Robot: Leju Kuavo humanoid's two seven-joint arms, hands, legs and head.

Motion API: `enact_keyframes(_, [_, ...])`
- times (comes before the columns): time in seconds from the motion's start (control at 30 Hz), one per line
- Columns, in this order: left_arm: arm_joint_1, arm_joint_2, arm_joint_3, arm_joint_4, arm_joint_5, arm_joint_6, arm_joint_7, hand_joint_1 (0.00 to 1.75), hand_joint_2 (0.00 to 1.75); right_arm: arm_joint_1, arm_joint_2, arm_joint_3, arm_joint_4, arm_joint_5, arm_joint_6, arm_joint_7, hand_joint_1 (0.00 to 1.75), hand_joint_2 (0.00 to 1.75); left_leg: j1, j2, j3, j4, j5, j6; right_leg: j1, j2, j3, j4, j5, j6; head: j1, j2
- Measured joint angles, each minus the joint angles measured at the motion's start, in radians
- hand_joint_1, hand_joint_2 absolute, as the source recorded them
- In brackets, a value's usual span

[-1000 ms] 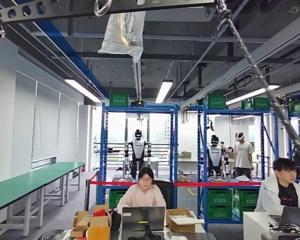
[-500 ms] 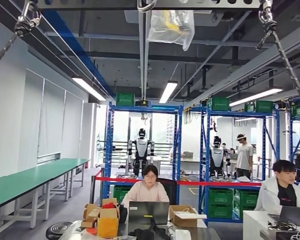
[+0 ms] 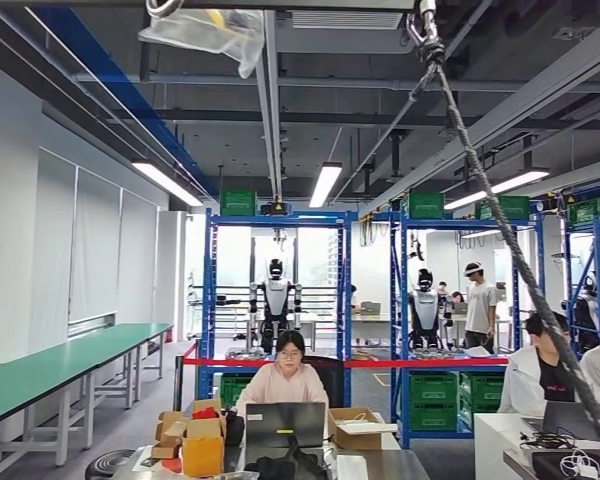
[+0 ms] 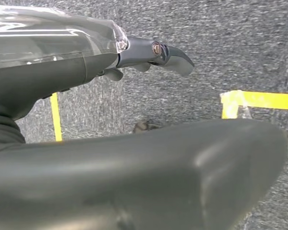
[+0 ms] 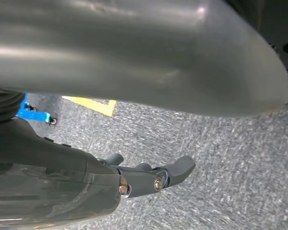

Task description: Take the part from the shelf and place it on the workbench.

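Hands hanging low beside the body over grey speckled carpet floor (image 4: 215,57) marked with yellow tape lines (image 4: 260,99), probably because nothing is yet within reach. Left hand (image 4: 146,52) with dark fingers (image 4: 177,56) stretched out and apart, gripping nothing. Right hand (image 5: 150,177) the same, fingers (image 5: 178,168) extended, nothing held between them. Blue steel shelf racks (image 3: 274,300) far ahead in the head view, beyond a red barrier tape (image 3: 342,364), with green plastic crates (image 3: 433,400) on the lowest level and along the top. Part itself not identifiable at this range; presumably somewhere on those racks, cannot tell which level. Long green-topped workbench (image 3: 63,360) running along the white wall, well apart from the racks. Person in a pale pink top (image 3: 286,380) seated at a desk with a dark laptop (image 3: 286,428) and open cardboard boxes (image 3: 187,440) between camera and racks. Task judged barely begun: approach to the shelf needed first.
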Motion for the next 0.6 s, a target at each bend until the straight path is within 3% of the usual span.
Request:
enact_keyframes(0.03, [0.001, 0.0, 0.0, 0.0, 0.0, 0.0, 0.0, 0.0, 0.0, 0.0, 0.0, -0.004, 0.0, -0.003, -0.002, 0.002, 0.0, 0.0, 0.0, 0.0, -0.016, 0.043, -0.011, -0.001, 0.002, 0.0, -0.004, 0.002, 0.002, -0.001, 0.0, 0.0])
enact_keyframes(0.07, [0.001, 0.0, 0.0, 0.0, -0.001, 0.0, 0.0, 0.0, 0.0, 0.001, 0.0, -0.009, 0.0, -0.006, -0.004, 0.003, 0.0, 0.0, 0.0, 0.0, -0.015, 0.05, -0.002, -0.001, 0.004, 0.0, -0.008, 0.005, 0.003, -0.002, 0.0, 0.0])
enact_keyframes(0.1, [0.001, 0.0, 0.001, 0.0, -0.001, 0.0, -0.002, 0.0, 0.0, 0.001, 0.0, -0.015, 0.0, -0.011, -0.005, 0.006, 0.0, 0.0, 0.0, 0.0, 0.004, 0.016, 0.025, 0.0, 0.004, 0.001, -0.012, 0.011, 0.003, -0.001, 0.0, 0.0])
enact_keyframes(0.17, [-0.001, 0.0, 0.001, 0.0, -0.002, -0.002, -0.008, 0.0, 0.0, 0.0, -0.001, -0.025, 0.0, -0.019, -0.005, 0.01, 0.0, 0.0, 0.0, 0.0, 0.067, -0.111, 0.091, 0.002, 0.006, 0.002, -0.02, 0.027, 0.0, 0.004, 0.0, 0.0])
enact_keyframes(0.2, [-0.004, 0.0, 0.001, 0.0, -0.002, -0.003, -0.011, 0.0, 0.0, 0.0, -0.002, -0.031, 0.0, -0.022, -0.006, 0.012, 0.0, 0.0, 0.0, 0.0, 0.089, -0.164, 0.11, 0.004, 0.008, 0.002, -0.028, 0.037, -0.003, 0.008, 0.0, 0.0])
enact_keyframes(0.27, [-0.006, 0.0, 0.001, 0.0, -0.002, -0.007, -0.014, 0.0, 0.0, -0.001, -0.004, -0.041, 0.0, -0.024, -0.011, 0.017, 0.0, 0.0, -0.002, -0.001, 0.1, -0.204, 0.117, 0.011, 0.01, 0.003, -0.042, 0.051, -0.003, 0.019, 0.0, 0.0])
enact_keyframes(0.33, [-0.004, -0.001, 0.001, 0.0, -0.002, -0.011, -0.014, 0.0, 0.0, 0.0, -0.008, -0.048, 0.0, -0.024, -0.014, 0.022, 0.0, 0.87, -0.003, -0.001, 0.094, -0.206, 0.121, 0.02, 0.008, 0.004, -0.049, 0.055, 0.0, 0.028, 0.0, 0.0])
enact_keyframes(0.4, [-0.004, -0.003, 0.001, 0.0, -0.002, -0.012, -0.011, 0.0, 0.0, 0.003, -0.013, -0.055, 0.0, -0.026, -0.014, 0.027, 0.0, 1.75, 0.0, 0.0, 0.09, -0.209, 0.129, 0.032, 0.004, 0.006, -0.062, 0.09, -0.03, 0.039, 0.0, 0.0])
enact_keyframes(0.5, [-0.007, -0.007, 0.001, 0.0, 0.0, -0.014, -0.002, 0.0, 0.0, 0.005, -0.023, -0.069, 0.0, -0.03, -0.014, 0.048, 0.0, 1.75, 0.001, 0.002, 0.081, -0.21, 0.136, 0.041, -0.006, 0.008, -0.128, 0.264, -0.133, 0.056, 0.0, 0.0])
enact_keyframes(0.53, [-0.006, -0.01, 0.002, 0.001, 0.0, -0.016, 0.001, 0.0, 0.0, 0.006, -0.027, -0.072, 0.0, -0.031, -0.014, 0.059, 0.0, 1.31, 0.001, 0.003, 0.079, -0.209, 0.137, 0.042, -0.009, 0.008, -0.143, 0.31, -0.151, 0.062, 0.0, 0.0])
enact_keyframes(0.57, [-0.006, -0.014, 0.002, 0.001, 0.0, -0.018, 0.003, 0.0, 0.44, 0.007, -0.031, -0.076, 0.0, -0.031, -0.014, 0.071, 0.0, 0.87, 0.002, 0.003, 0.079, -0.209, 0.138, 0.042, -0.013, 0.008, -0.142, 0.324, -0.149, 0.07, 0.0, 0.0])
enact_keyframes(0.6, [-0.006, -0.015, 0.002, 0.001, 0.0, -0.019, 0.004, 0.0, 0.58, 0.008, -0.033, -0.077, 0.0, -0.031, -0.014, 0.078, 0.0, 0.58, 0.002, 0.004, 0.079, -0.209, 0.138, 0.043, -0.015, 0.008, -0.141, 0.328, -0.145, 0.073, 0.0, 0.0])
